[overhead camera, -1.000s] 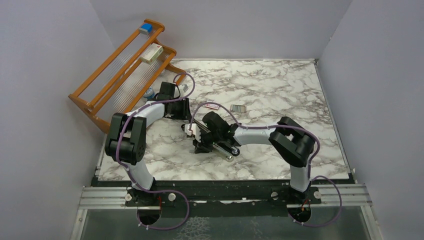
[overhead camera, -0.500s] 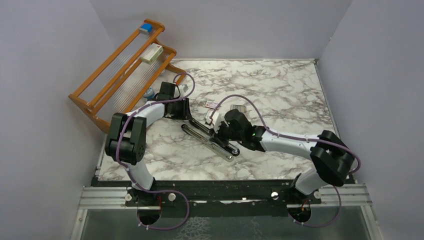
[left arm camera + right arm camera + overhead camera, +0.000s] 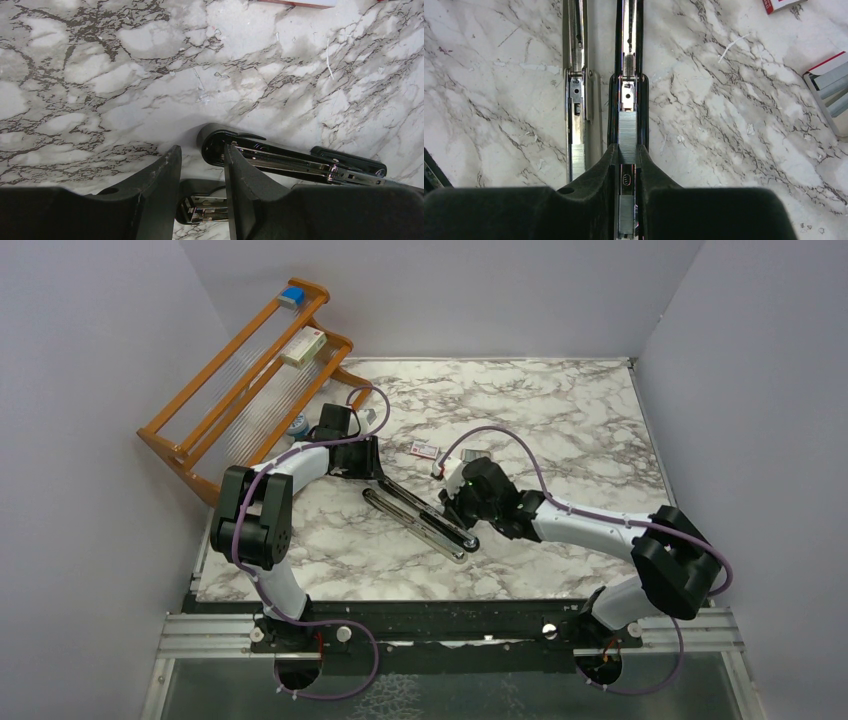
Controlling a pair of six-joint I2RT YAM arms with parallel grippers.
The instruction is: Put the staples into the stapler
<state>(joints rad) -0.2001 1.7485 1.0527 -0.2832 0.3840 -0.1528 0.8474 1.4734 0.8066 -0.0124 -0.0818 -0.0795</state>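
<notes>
The black stapler (image 3: 420, 522) and a beige one lie swung open on the marble, side by side. My left gripper (image 3: 372, 472) is at the black stapler's left end. In the left wrist view its jaws (image 3: 200, 150) are part open at the stapler's rounded black end (image 3: 210, 202), and the silver rail (image 3: 300, 161) runs off to the right. My right gripper (image 3: 449, 503) is over the stapler's middle. Its fingertips (image 3: 626, 148) pinch the near end of a grey strip of staples (image 3: 627, 129) lying along the silver rail (image 3: 627, 75). A second strip (image 3: 625, 215) shows lower between the fingers.
The red-and-white packet (image 3: 424, 449) lies behind the staplers, and a grey tray of strips (image 3: 831, 82) is at the right. A wooden rack (image 3: 240, 380) at the back left holds a white-and-red box (image 3: 303, 347). Grey walls enclose the table.
The right arm has swung its elbow out to the right, and its gripper has slid along the stapler towards the right. The left gripper has not moved.
</notes>
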